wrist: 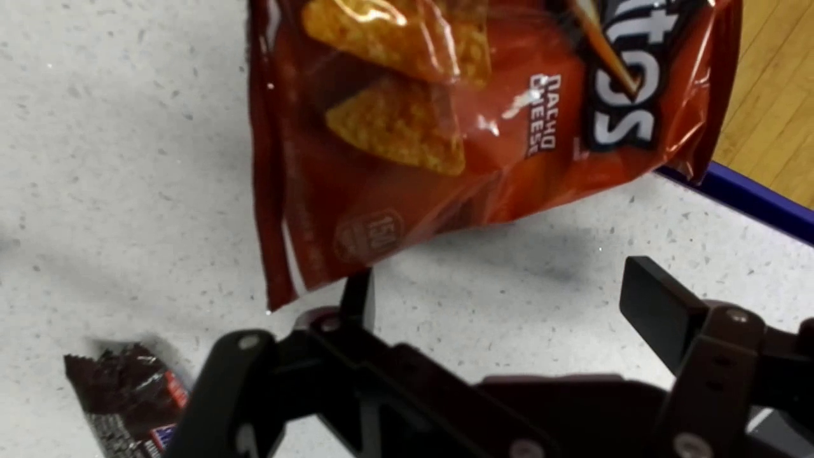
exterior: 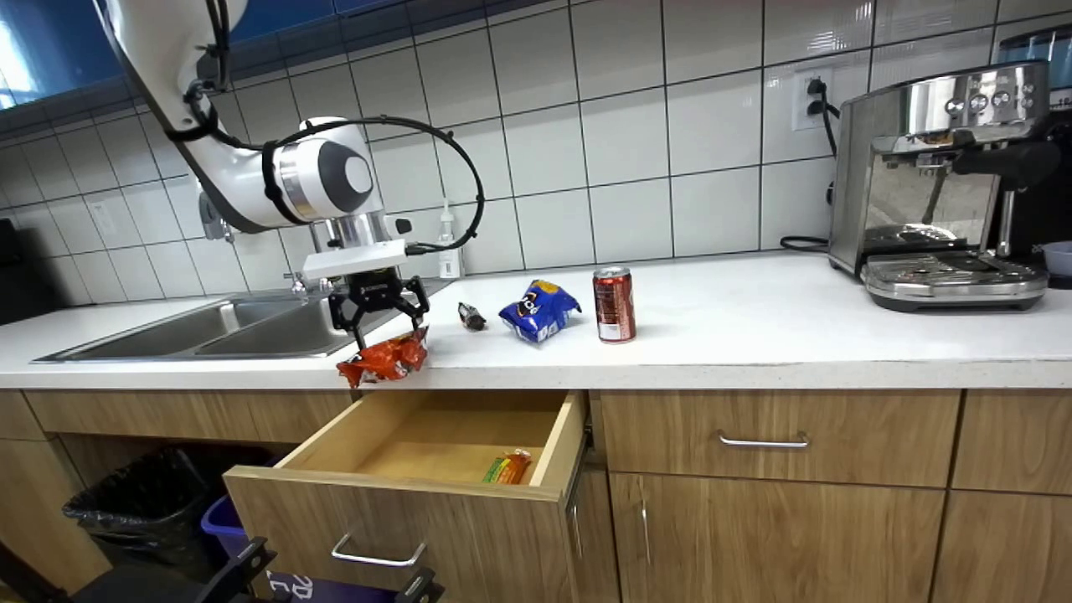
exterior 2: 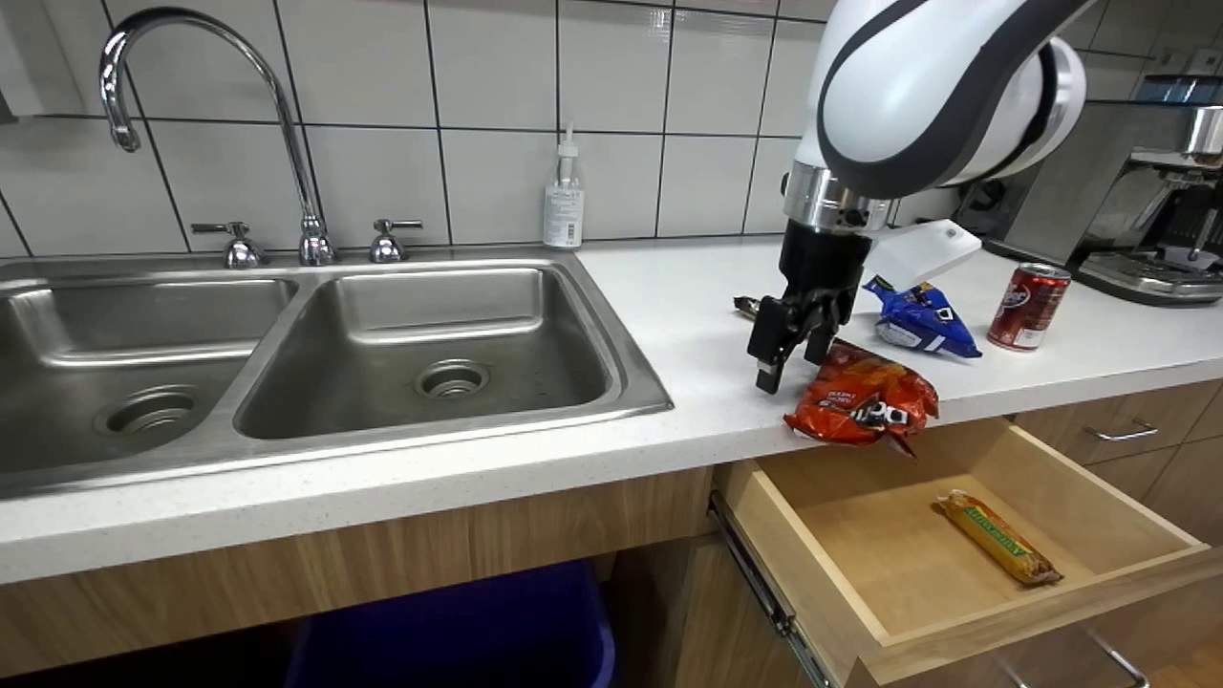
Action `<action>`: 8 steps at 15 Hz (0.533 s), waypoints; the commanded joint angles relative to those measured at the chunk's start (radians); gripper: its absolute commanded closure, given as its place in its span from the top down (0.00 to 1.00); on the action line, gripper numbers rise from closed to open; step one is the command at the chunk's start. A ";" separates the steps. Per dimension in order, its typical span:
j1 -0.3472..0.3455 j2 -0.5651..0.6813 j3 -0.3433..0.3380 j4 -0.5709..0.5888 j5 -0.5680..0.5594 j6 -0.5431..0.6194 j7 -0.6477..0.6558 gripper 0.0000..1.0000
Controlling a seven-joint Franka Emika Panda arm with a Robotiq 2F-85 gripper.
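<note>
The Doritos bag (exterior 2: 860,397) is sitting at the front edge of the bench (exterior: 754,327), partly overhanging it, with no grasp showing yet. Beside it, the gripper (wrist: 496,283) is hovering with fingers parted, gripping nothing. Below, the drawer (exterior: 469,528) is already standing open, a snack bar (exterior 2: 998,540) lying inside. Past the blue chip bag (exterior: 540,310), open bench is stretching between the soda can (exterior: 614,306) and espresso machine (exterior: 930,201).

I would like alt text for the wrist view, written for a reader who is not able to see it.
A red bag of nacho cheese chips fills much of the upper picture, over a speckled white countertop. The black gripper shows at the bottom, open, its jaws apart near the bag's lower edge; a dark brown wrapper lies at lower left.
</note>
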 commanded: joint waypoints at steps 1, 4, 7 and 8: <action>-0.003 -0.078 0.002 -0.069 -0.021 -0.010 -0.001 1.00; -0.004 -0.120 0.005 -0.108 -0.018 -0.009 -0.002 1.00; -0.002 -0.145 0.004 -0.126 -0.017 -0.013 0.004 1.00; -0.004 -0.151 0.005 -0.128 -0.012 -0.014 0.001 1.00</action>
